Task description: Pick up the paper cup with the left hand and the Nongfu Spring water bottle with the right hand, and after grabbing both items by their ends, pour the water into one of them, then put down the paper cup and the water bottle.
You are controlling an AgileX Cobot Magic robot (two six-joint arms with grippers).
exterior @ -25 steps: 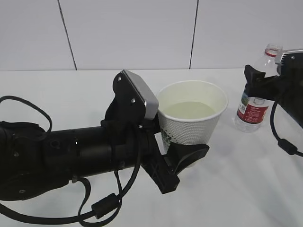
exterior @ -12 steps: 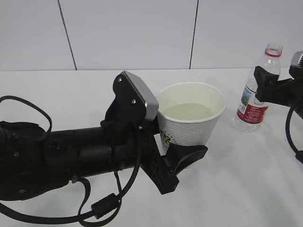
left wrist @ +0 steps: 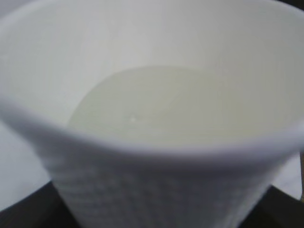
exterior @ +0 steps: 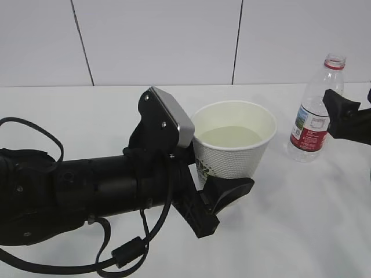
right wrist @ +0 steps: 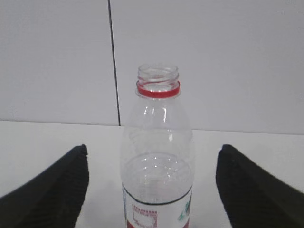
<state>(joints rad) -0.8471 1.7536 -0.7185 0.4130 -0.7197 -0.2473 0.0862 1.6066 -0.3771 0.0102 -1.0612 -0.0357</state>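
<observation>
Table point(exterior: 301, 231): white top, wide and flat; carries the bottle; pale panelled wall point(exterior: 162, 40) behind it with two dark seams.
Left hand point(exterior: 223, 194): black arm lying low from the left edge toward the cup, cables looping under it, grey plate tilted up just left of the cup rim. Fingers point(exterior: 232, 190) closed round the cup's lower wall; cup gripped. In the left wrist view only dark finger edges show at the bottom corners below the cup.
Right hand point(right wrist: 152, 185): mostly out of the exterior view; one black finger point(exterior: 348, 119) juts in at the right edge, well right of the cup and overlapping the bottle's right side. In the right wrist view the two ribbed fingers stand wide apart, one each side of the bottle, a clear gap to the plastic on both sides. Nothing held.
Bottle point(exterior: 316, 110): upright on the table, right of the cup and further back, well apart from it. Clear plastic, red neck ring, no cap, red-and-white label low on the body. Upper body looks empty; below the label line cannot tell.
Cup point(exterior: 235, 139): landmark, centre of the table view. White, dimpled wall, dark green print low on its left side, partly hidden by the gripper. Upright, mouth open. Whether its base touches the table cannot be told.
Water point(exterior: 231, 136): inside the cup, pale, level, surface well below the rim; fills the centre of the left wrist view point(left wrist: 161, 104).
</observation>
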